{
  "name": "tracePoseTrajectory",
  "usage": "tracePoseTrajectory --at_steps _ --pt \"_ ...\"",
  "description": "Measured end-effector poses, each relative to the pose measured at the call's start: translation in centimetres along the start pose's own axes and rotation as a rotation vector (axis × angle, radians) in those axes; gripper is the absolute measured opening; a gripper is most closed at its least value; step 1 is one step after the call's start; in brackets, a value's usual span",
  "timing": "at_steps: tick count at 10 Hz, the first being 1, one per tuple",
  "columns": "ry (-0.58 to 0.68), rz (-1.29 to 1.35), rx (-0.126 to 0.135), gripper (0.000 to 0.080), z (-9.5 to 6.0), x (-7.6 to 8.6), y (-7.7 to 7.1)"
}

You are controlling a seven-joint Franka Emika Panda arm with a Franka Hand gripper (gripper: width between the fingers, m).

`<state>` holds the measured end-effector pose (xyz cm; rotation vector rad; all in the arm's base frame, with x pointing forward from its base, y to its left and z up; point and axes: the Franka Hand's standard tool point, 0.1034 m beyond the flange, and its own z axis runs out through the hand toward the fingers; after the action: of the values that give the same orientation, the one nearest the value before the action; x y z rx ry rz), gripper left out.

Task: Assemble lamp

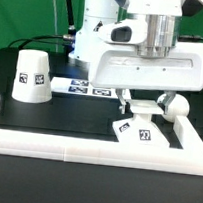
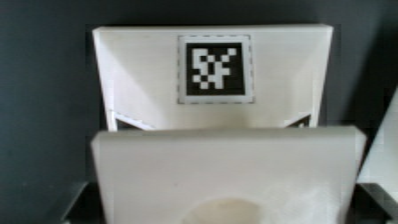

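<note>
On black table (image 1: 47, 119), white conical shade (image 1: 32, 75) — tagged

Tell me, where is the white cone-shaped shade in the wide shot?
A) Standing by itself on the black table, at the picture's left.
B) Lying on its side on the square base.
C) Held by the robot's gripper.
A: the shade stands upright on the table at the exterior view's left, apart from the gripper and the base.

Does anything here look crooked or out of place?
Only the lamp's square base: it lies turned at an angle to the white rail in front. The shade stands upright; nothing looks spilled or broken.
</note>
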<state>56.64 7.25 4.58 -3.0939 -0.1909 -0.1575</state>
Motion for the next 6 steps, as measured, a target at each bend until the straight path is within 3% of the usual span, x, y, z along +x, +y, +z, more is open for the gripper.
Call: tracePoseTrajectory --at_steps 6 --pt "0.044 0.076 0.021 0.0537 0.3 3.6 -1.2"
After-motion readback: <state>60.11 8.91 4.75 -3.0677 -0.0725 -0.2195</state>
